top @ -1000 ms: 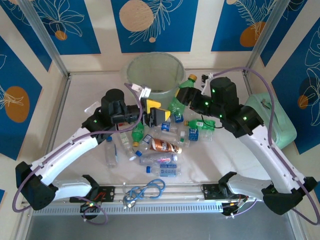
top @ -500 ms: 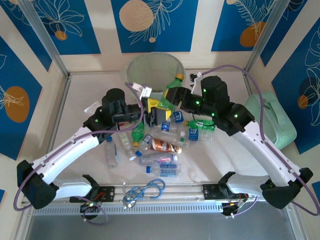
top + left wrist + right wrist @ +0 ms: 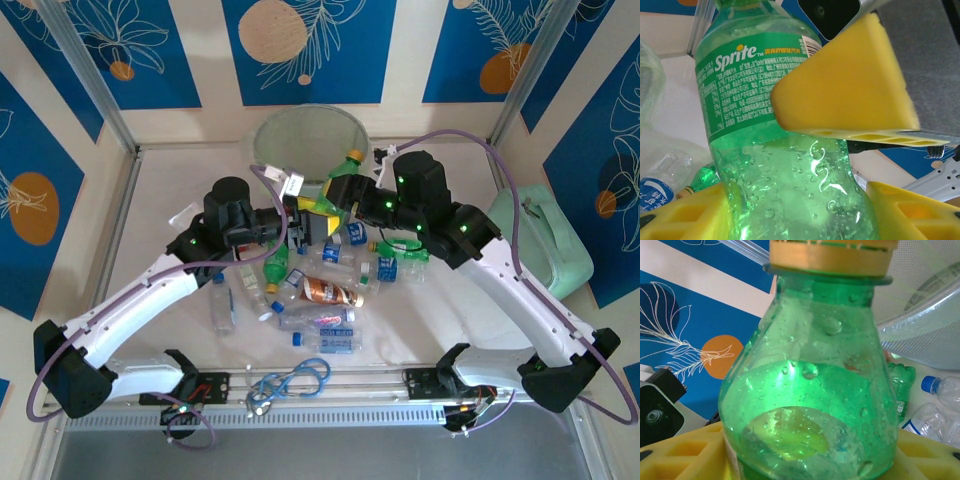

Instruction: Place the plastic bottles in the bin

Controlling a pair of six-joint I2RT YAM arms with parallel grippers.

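Green translucent plastic Sprite bottle (image 3: 790,165), likely light, slick, crushable: the left gripper (image 3: 797,210) clamps its belly, the right gripper (image 3: 810,460) its shoulder, both jaws holding it.

**Wet Gloss on Green Plastic**

The Sprite bottle (image 3: 785,190) was glossy, translucent green plastic beaded with droplets, and its label (image 3: 740,85) was a smooth printed film. Its yellow cap (image 3: 832,257) looked like duller plastic. The yellow fingers (image 3: 845,95) were matt, with open moulded cells. The bin (image 3: 262,150) was frosted pale-green plastic, and the counter (image 3: 160,220) was plain matt white.
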